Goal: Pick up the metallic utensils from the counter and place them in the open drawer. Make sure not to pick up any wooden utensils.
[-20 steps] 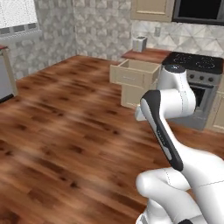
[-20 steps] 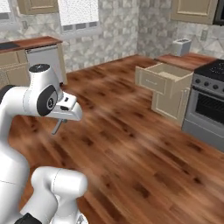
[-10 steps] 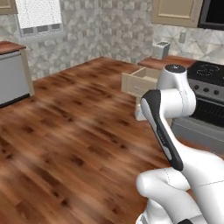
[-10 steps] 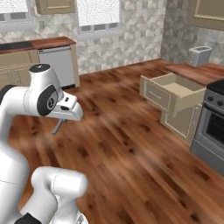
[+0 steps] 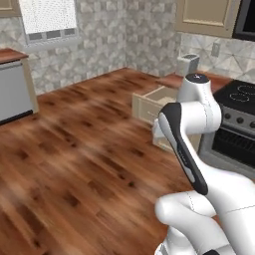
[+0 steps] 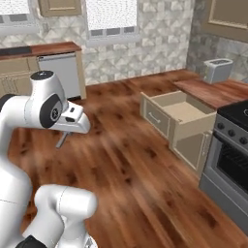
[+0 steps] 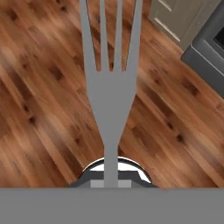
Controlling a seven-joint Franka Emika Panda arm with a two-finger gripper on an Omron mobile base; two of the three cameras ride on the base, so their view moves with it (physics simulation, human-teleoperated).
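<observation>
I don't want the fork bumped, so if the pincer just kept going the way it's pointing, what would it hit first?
Probably the wooden floor. The pincer, shut on the fork, points down at bare floorboards, short of the oven and the open drawer. Depth is hard to judge.

A reddish-brown wood-plank floor (image 6: pixel 126 164) spreads across the kitchen. Standing on it along the right are beige base cabinets with the open drawer (image 6: pixel 180 114) pulled out above it, and a grey oven range (image 6: pixel 227 160) just beside them. A wood-grain counter (image 6: pixel 218 91) tops those cabinets, and a silver toaster (image 6: pixel 217 69) sits on it
</observation>
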